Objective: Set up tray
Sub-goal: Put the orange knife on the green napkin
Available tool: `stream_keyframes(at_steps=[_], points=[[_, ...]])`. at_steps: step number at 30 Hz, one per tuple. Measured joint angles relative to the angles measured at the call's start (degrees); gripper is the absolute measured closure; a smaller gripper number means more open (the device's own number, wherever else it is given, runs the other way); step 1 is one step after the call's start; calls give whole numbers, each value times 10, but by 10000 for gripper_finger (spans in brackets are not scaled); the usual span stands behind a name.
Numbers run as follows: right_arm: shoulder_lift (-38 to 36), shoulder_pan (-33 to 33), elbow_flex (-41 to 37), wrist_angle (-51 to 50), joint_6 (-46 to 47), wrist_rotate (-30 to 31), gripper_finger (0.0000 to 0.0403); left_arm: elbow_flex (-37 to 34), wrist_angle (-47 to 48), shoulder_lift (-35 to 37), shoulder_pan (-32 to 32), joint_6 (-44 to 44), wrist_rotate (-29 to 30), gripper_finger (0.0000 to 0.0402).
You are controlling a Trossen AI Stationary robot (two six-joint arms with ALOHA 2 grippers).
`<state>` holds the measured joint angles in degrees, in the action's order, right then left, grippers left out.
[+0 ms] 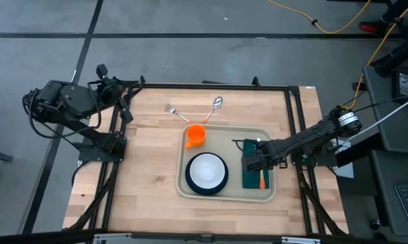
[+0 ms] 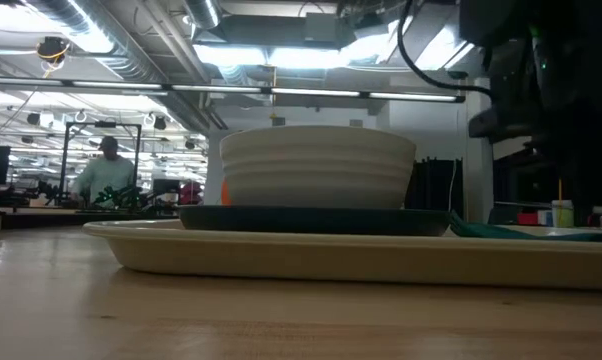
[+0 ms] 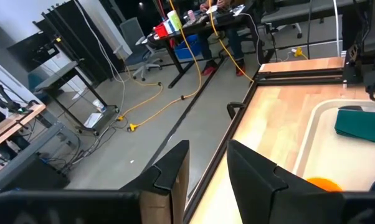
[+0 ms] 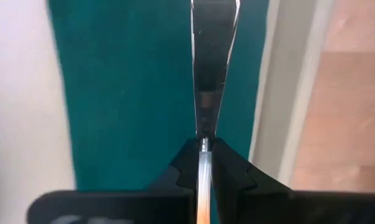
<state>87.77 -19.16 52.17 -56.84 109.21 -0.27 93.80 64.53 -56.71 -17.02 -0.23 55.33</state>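
Between my right gripper's [image 4: 203, 149] fingers sat a knife [image 4: 212, 68], clamped tight, blade ahead over the green napkin [image 1: 253, 171] in the tray [image 1: 226, 194] mid-desk [image 1: 143, 169]. Step looked like knife placement; next probably lower and release flat. Left gripper [image 3: 206, 168] waited off the desk edge, fingers parted, empty.

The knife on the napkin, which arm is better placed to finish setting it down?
Right. Its end effector is shut on the knife over the green napkin in the tray; the left end effector waits at the table's far-left edge.
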Motion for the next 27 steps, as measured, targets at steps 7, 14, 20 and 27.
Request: stream_keyframes(at_steps=[7,14,20,27], points=[[0,6,-19,5,-4,0,379,0,0,0,0,-1,0,300],[0,6,-45,33,-3,-13,379,0,0,0,0,-5,1,300],[0,6,-55,35,-2,-13,379,0,0,0,0,-5,1,300],[0,6,-72,63,-2,-14,379,0,0,0,0,-7,1,300]])
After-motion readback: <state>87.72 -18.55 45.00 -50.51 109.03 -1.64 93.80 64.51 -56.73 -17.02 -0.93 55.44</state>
